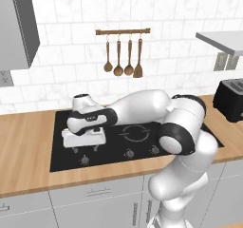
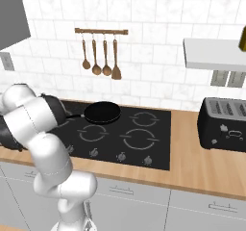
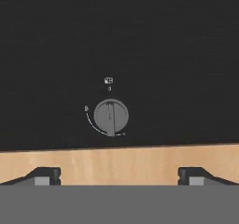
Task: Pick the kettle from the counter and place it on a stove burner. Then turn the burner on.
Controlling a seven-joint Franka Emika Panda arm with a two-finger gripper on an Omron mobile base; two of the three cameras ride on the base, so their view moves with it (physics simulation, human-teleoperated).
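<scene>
The gripper (image 3: 114, 177) is held wide and empty above a burner knob (image 3: 111, 117) by the cooktop's (image 1: 137, 156) front edge. No kettle can be made out. The wrong knob could be turned — a burner lit beneath the frying pan (image 2: 102, 112).

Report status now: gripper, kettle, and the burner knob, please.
Gripper open, empty, above the cooktop's front edge. Burner knob straight ahead, untouched. Kettle: cannot confirm. Frying pan sits on a rear burner.
</scene>
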